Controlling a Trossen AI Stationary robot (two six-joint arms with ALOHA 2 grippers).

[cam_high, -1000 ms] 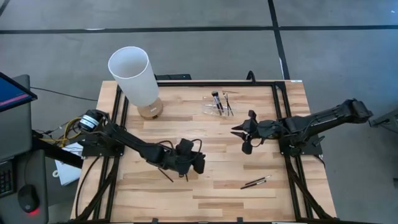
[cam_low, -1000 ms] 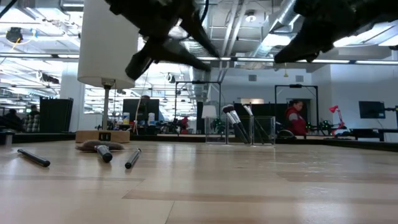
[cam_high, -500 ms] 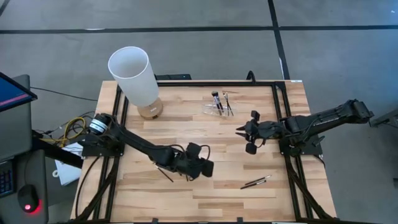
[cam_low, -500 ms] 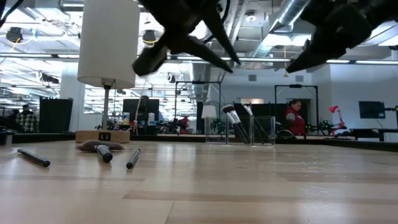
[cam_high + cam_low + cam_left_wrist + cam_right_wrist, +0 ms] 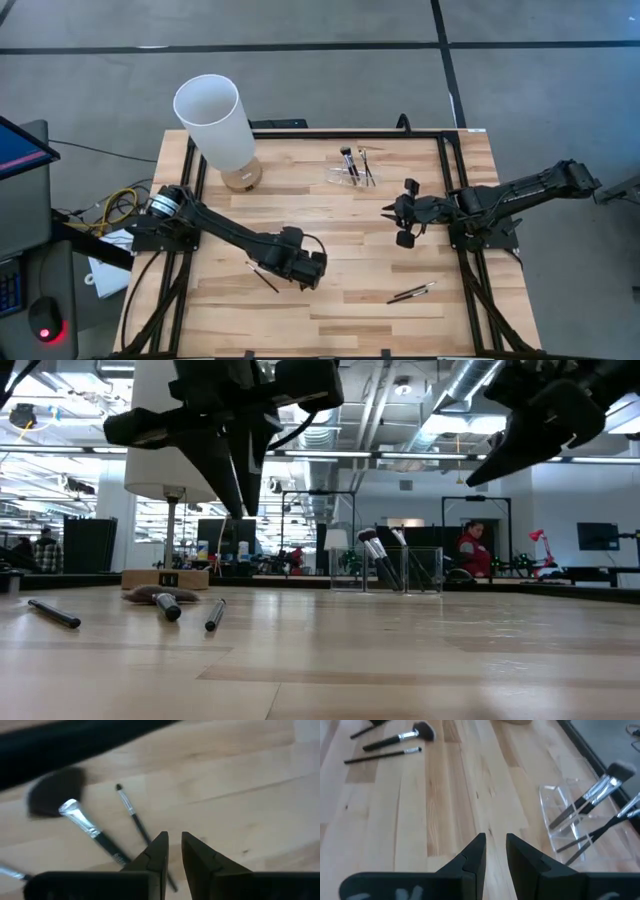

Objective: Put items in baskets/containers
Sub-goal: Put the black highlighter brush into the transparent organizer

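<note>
The left claw (image 5: 303,270) hangs over the lower middle of the counter (image 5: 350,300), its fingers nearly together with a thin gap and nothing in them. Just under it lie a thin brush (image 5: 134,817) and a fan brush (image 5: 75,815). To do this step well, I think it should open wider, come straight down over the thin brush's handle, then squeeze gently. The clear holder (image 5: 350,170) sits at the upper middle with a few brushes already inside. The right claw (image 5: 400,215) waits near the right side, slightly parted and empty.
</note>
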